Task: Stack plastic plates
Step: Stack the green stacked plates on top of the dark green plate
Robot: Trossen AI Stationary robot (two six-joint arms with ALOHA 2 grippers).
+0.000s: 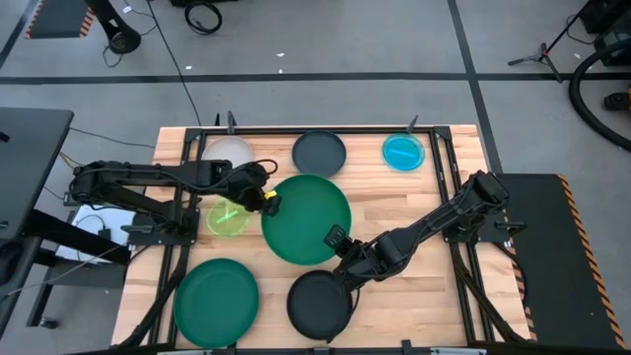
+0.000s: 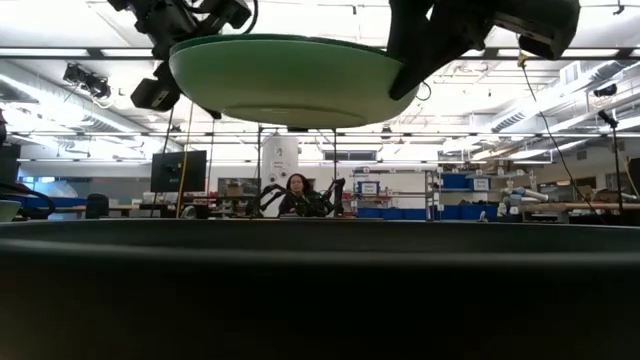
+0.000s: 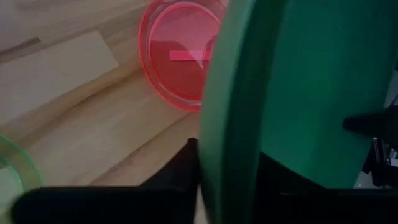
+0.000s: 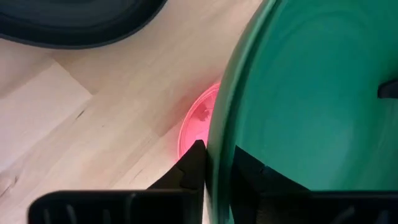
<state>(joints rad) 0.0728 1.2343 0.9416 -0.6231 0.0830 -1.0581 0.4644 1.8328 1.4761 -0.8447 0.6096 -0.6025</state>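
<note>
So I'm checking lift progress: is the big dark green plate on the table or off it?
Off. Low view shows the plate in the air, left gripper and right gripper clamping opposite rims.

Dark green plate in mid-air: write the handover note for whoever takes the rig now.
Left end effector is shut on the dark green plate at its left rim; right end effector is shut on its front-right rim. Both hold it lifted above the table.
A pink plate lies under it.
On the table, unstacked: second dark green plate, black plate, second black plate, whitish plate, lime plate, cyan plate.
Done: no stack visible yet.
Left: set down the lifted plate, then stack the others.
</note>
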